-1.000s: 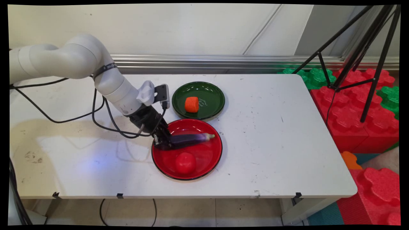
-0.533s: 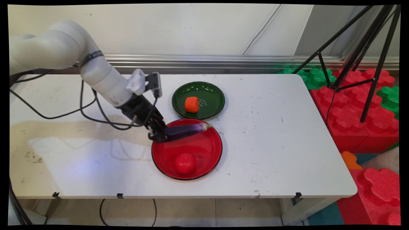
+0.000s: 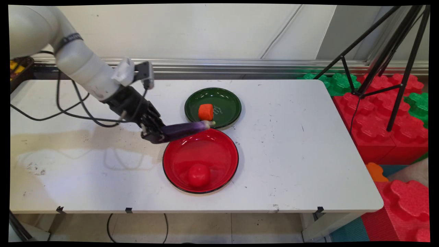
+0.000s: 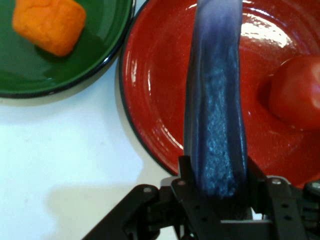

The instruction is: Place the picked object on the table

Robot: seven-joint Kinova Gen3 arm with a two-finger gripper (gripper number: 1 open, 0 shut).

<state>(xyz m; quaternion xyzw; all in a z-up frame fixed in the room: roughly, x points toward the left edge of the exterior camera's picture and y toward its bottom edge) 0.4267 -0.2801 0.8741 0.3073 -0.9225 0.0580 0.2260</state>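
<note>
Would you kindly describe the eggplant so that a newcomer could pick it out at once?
Start at the white table and find the red plate holding a tomato. Above that plate's far left rim, the black gripper is shut on the eggplant. It is the only long, purple thing, and the only one off the table.

Red and green foam blocks [image 3: 394, 123] surround a black tripod [image 3: 387, 61].

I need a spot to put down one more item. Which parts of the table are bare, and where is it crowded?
Bare: the table right of both plates, and the near left corner. Crowded: the middle, where the green plate with its orange block nearly meets the red plate with the tomato, with the gripper holding the eggplant above.
</note>
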